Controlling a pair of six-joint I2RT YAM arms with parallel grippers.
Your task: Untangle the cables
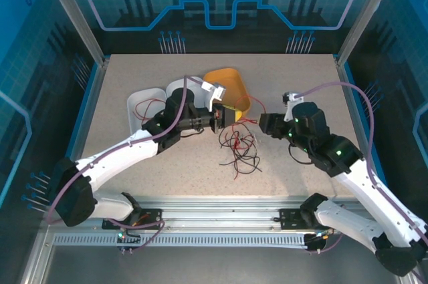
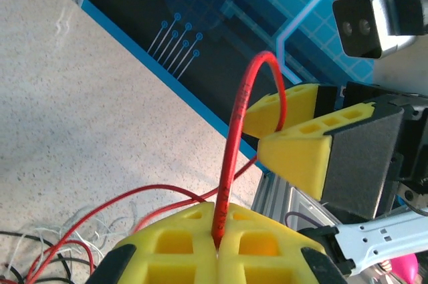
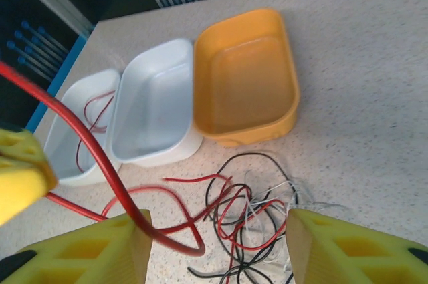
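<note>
Your left claw (image 2: 217, 249) is pressed together, its yellow fingers (image 2: 154, 230) pinching a red cable (image 2: 231, 144) right at the seam between them. From there the cable rises, arches over and comes down among the yellow fingers of your right claw (image 3: 219, 230). That right claw stands spread, with its two fingers set wide apart at the bottom of the right wrist view. The same red cable slants past the inner edge of one finger, and you cannot tell whether it touches that finger. From overhead, your two claws face each other near the middle of the table (image 1: 167, 164), close but apart, with the red cable strung between them. Just below that gap lies the loose heap of cables (image 3: 251, 214), with red, black and whitish strands crossing one another on the speckled surface. Beyond the heap three trays sit side by side with their edges meeting. You have an orange tray (image 3: 244, 77), bare inside, then a white tray (image 3: 154, 107) next to it. At the far end a second white tray (image 3: 63, 133) holds one thin red wire (image 3: 100, 107).
</note>
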